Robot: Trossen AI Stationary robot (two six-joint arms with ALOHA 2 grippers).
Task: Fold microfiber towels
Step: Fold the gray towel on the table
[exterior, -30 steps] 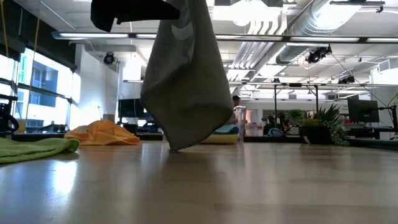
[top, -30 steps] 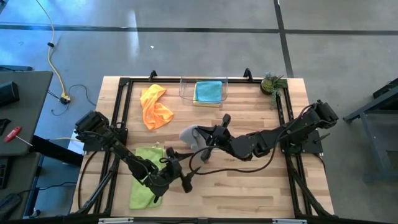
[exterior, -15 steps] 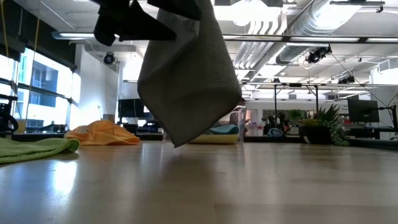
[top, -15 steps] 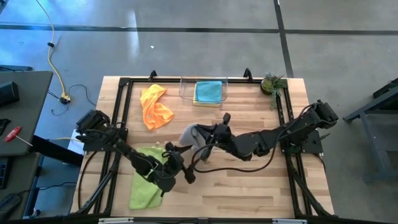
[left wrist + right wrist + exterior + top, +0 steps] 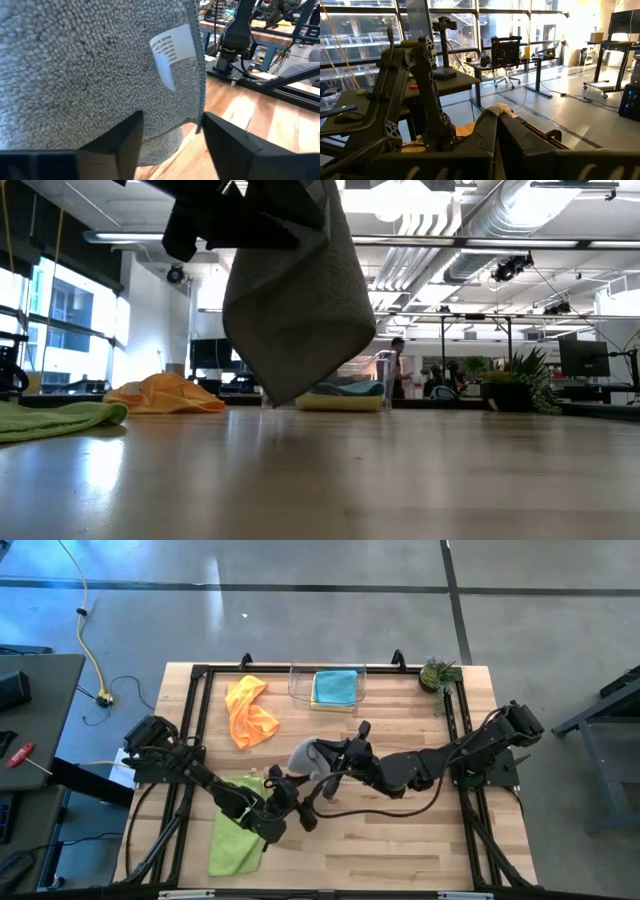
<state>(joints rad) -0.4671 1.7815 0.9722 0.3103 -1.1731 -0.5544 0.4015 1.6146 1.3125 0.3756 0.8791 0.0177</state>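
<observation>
Holding grey towel (image 5: 300,310) aloft: right hand (image 5: 322,754) | left hand (image 5: 170,131) parted, apparently around hem

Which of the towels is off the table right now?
The grey towel: it hangs from the right gripper, clear of the wood. The orange towel and lime green towel lie on the table; the teal towel is in the bin.

Two dark, cable-draped jointed arms
</observation>
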